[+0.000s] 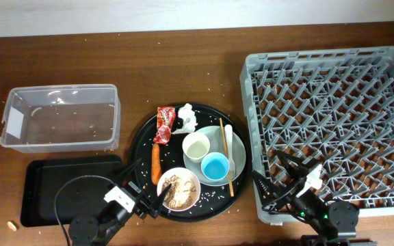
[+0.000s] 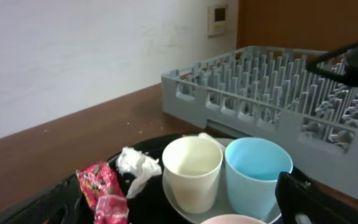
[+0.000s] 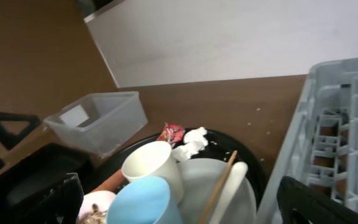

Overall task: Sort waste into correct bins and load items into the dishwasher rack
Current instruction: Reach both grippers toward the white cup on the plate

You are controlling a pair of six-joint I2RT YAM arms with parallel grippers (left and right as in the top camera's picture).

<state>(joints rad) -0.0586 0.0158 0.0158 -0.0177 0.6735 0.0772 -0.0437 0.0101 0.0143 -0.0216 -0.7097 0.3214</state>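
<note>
- I count two cups (image 1: 196, 146) (image 1: 215, 167)
- one plate (image 1: 209, 134), one bowl (image 1: 178, 188), one fork (image 1: 228, 147)
- one wrapper (image 1: 164, 125), one tissue (image 1: 185, 117), one carrot (image 1: 156, 162)
- one tub (image 1: 63, 88), one black bin (image 1: 46, 184), one rack (image 1: 334, 102)

The large square grey plastic rack (image 1: 330, 123) is filling the overhead frame's right. The clear plastic rectangular tub (image 1: 60, 116) is sitting upper left, with the black rectangular tray (image 1: 40, 188) below it. In the centre, the large round black tray (image 1: 142, 140) is carrying the red crinkled wrapper (image 1: 164, 124) and crumpled white tissue (image 1: 185, 117) at top, the thin orange stick (image 1: 156, 164) at left, the white bowl (image 1: 178, 188) at bottom and the pale round plate (image 1: 239, 160) at right. The plate is holding the white cup (image 1: 196, 147), blue-lined cup (image 1: 215, 167), white fork (image 1: 228, 147) and wooden chopsticks (image 1: 225, 160).
</note>
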